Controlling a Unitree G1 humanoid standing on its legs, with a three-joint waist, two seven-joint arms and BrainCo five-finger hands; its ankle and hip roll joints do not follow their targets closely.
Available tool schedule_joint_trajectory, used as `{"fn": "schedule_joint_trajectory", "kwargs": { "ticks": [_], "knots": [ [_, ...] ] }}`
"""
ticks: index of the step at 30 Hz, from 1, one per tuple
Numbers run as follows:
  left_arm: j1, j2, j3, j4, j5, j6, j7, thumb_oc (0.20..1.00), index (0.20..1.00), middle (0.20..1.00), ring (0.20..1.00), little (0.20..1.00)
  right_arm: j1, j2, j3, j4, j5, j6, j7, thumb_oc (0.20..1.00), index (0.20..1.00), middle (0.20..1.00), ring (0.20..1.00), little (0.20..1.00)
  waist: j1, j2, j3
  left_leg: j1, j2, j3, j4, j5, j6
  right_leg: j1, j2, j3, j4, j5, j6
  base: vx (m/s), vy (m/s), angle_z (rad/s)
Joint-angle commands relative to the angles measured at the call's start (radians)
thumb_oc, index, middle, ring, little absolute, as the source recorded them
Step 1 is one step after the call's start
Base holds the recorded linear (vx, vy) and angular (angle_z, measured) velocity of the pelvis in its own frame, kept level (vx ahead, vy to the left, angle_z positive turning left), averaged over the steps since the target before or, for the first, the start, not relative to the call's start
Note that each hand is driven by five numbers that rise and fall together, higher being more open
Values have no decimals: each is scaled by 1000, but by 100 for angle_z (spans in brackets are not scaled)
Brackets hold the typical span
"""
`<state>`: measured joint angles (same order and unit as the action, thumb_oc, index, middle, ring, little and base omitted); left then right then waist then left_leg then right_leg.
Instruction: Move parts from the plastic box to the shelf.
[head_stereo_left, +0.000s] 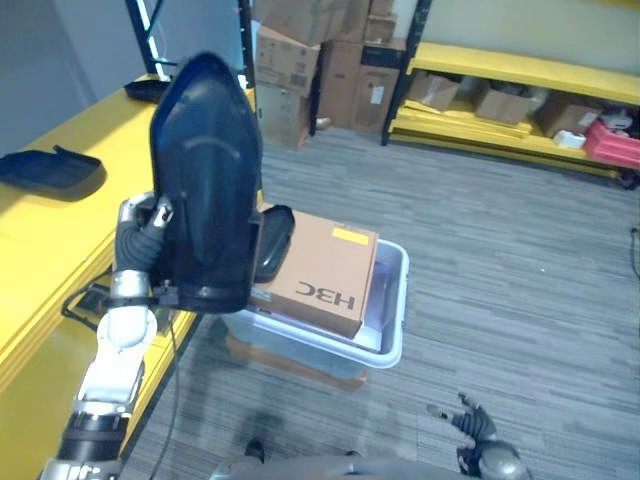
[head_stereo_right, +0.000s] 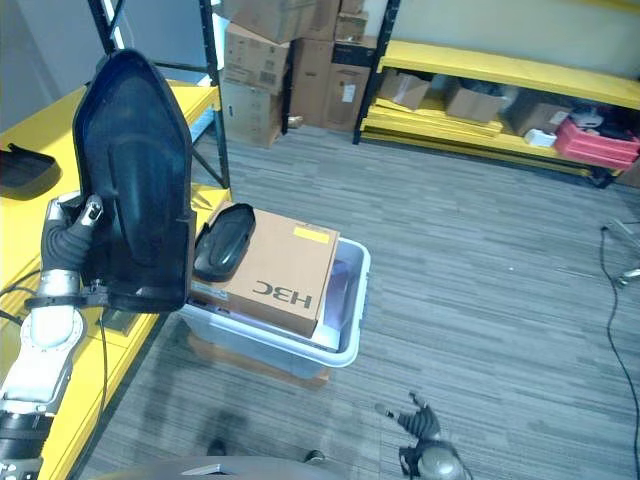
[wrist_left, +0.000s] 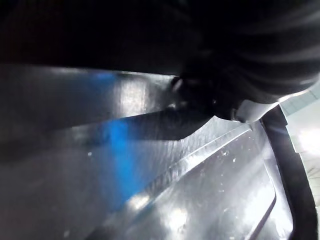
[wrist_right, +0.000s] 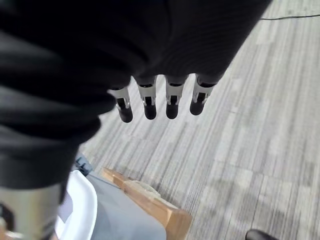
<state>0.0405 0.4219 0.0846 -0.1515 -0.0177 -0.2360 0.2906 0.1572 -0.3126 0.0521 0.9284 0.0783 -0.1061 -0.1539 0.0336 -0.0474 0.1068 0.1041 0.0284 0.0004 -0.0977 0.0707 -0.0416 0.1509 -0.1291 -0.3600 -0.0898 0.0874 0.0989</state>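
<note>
A large black plastic part (head_stereo_left: 205, 180) stands upright, held up by my left hand (head_stereo_left: 150, 222) at its left edge, thumb curled over the rim. It hangs between the yellow shelf (head_stereo_left: 40, 235) and the pale plastic box (head_stereo_left: 395, 300). The left wrist view shows the part's glossy inner face (wrist_left: 200, 200) from very close. Inside the box lies a brown cardboard carton (head_stereo_left: 330, 270) with a smaller black part (head_stereo_right: 222, 245) resting on its left end. My right hand (head_stereo_left: 475, 425) hangs low over the carpet, its fingers (wrist_right: 150, 105) straight and holding nothing.
Two black parts (head_stereo_left: 50, 170) (head_stereo_left: 150, 90) lie on the yellow shelf. A stack of cardboard boxes (head_stereo_left: 330, 60) stands at the back. A low yellow rack (head_stereo_left: 520, 70) with boxes and a red bin (head_stereo_left: 612, 142) runs along the far wall. Grey carpet (head_stereo_left: 500, 250) lies right of the box.
</note>
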Motion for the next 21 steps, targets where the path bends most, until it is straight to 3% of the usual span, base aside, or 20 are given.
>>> {"fn": "schedule_joint_trajectory", "kwargs": {
  "ticks": [1, 3, 6, 9, 10, 11, 12, 13, 15, 17, 19, 21],
  "knots": [
    [-23, 9, 93, -94, -20, -102, 16, 200, 200, 200, 200, 200, -94, 14, 35, 90, 66, -10, 17, 1000, 1000, 1000, 1000, 1000, 59, 17, -2, -43, 87, -28, 14, 30, -97, 57, -22, -41, 34, -78, 35, -10, -71, 22],
    [-8, 7, 105, -102, -18, -105, 19, 200, 200, 200, 200, 200, -102, 26, 50, 129, 63, -8, 27, 1000, 1000, 1000, 1000, 1000, 70, 20, 6, -50, 88, -41, 17, 36, -103, 64, -19, -55, 33, -81, 33, -25, -78, 33],
    [8, 1, 121, -126, -26, -124, 36, 200, 200, 200, 200, 200, -119, 57, 80, 216, 55, -9, 41, 1000, 1000, 1000, 1000, 1000, 127, 37, 51, -123, 84, -125, 73, 58, -128, 73, -11, -120, 43, -100, 14, -86, -125, 77],
    [-13, 9, 127, -143, -25, -138, 47, 200, 200, 200, 200, 200, -146, 70, 81, 316, 47, 9, 38, 1000, 1000, 1000, 1000, 1000, 176, 64, 73, -176, 88, -183, 56, 108, -173, 67, 3, -188, 44, -133, 4, -93, -112, 91],
    [-26, 5, 123, -156, -25, -141, 51, 200, 200, 200, 200, 200, -160, 65, 82, 349, 18, 18, 32, 1000, 1000, 1000, 1000, 1000, 187, 73, 78, -205, 94, -196, 41, 148, -190, 69, 4, -227, 40, -139, 4, -27, -71, 94],
    [-31, -2, 121, -168, -28, -149, 59, 200, 200, 200, 200, 200, -169, 57, 79, 370, -6, 31, 18, 1000, 1000, 1000, 1000, 1000, 201, 78, 85, -224, 95, -182, 40, 153, -190, 70, -3, -252, 41, -137, 7, -119, -3, 104],
    [-36, -9, 116, -176, -28, -152, 65, 200, 200, 200, 200, 200, -184, 53, 63, 385, -7, 36, 2, 1000, 1000, 1000, 1000, 1000, 201, 81, 89, -238, 93, -141, 51, 149, -182, 70, -9, -277, 41, -131, 12, -81, 12, 100],
    [-38, -11, 116, -178, -27, -151, 66, 200, 200, 200, 200, 200, -187, 52, 61, 388, -8, 35, 1, 1000, 1000, 1000, 1000, 1000, 201, 81, 89, -242, 91, -142, 55, 148, -181, 69, -11, -279, 40, -130, 13, -129, 1, 135],
    [-47, 3, 100, -196, 13, -143, 83, 200, 200, 200, 200, 200, -201, 57, 16, 398, 40, 36, -18, 1000, 1000, 1000, 1000, 1000, 157, 70, 74, -251, 139, 156, 110, 119, -109, 55, -11, -351, 50, -124, 11, -133, 4, 130],
    [-50, 23, 91, -209, 40, -139, 87, 200, 200, 200, 200, 200, -198, 71, 17, 394, 51, 38, -15, 1000, 1000, 1000, 1000, 1000, 147, 57, 53, -249, 151, 317, 158, 80, -86, 52, -10, -385, 45, -135, -3, -38, -4, 125],
    [-51, 34, 90, -210, 52, -137, 94, 200, 200, 200, 200, 200, -193, 79, 17, 388, 55, 38, -16, 1000, 1000, 1000, 1000, 1000, 145, 47, 47, -255, 153, 362, 193, 50, -78, 54, -11, -396, 46, -141, -10, 3, -5, 86],
    [-51, 35, 90, -210, 52, -137, 95, 200, 200, 200, 200, 200, -192, 80, 17, 388, 55, 38, -16, 1000, 1000, 1000, 1000, 1000, 146, 46, 45, -258, 154, 362, 198, 47, -77, 53, -11, -396, 46, -141, -10, 65, 32, 30]
  ]
}}
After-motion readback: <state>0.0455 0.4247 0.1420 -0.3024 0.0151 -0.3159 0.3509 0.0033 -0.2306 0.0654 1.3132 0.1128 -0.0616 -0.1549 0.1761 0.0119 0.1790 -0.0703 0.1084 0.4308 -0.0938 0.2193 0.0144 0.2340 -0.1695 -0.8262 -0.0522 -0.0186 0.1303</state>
